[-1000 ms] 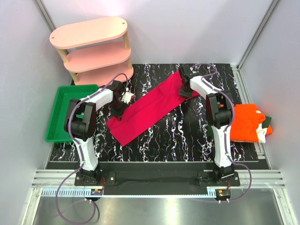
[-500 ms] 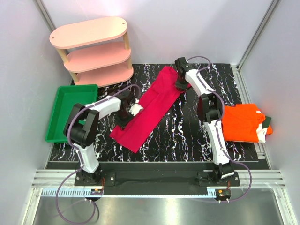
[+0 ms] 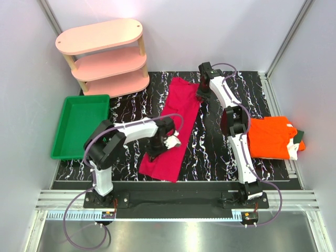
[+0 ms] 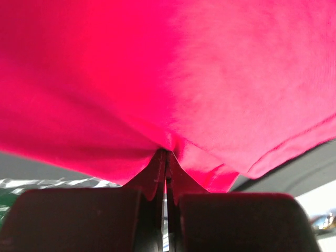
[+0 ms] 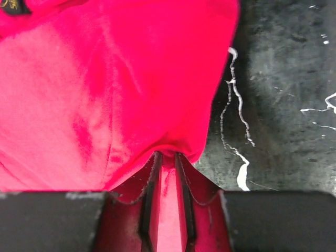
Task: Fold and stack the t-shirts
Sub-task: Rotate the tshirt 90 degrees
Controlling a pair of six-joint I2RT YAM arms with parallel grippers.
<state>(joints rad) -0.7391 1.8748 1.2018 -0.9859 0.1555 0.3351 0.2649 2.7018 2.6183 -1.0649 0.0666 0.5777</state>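
Two shirts look dealt with: well to the right of the green tray (image 3: 79, 126), the orange shirt (image 3: 270, 137) sits folded at the right edge of the worktop (image 3: 210, 157). A dark green shirt (image 3: 300, 137) shows as a sliver under its far side, so I judge that pair stacked, though I cannot tell how neatly the green one is folded. The crimson shirt (image 3: 176, 118) is the one in hand. It lies as a long narrow band to the right of the tray, between it and the orange pile, from the back of the worktop to near the front edge. The left jaws are shut tight on the cloth near its front end, a pinch of fabric bunched at their tips. The right jaws are clamped on its right long edge, near the back end, with cloth between them. I reckon it is folded lengthwise only, so it has yet to be folded across and set on the orange pile.
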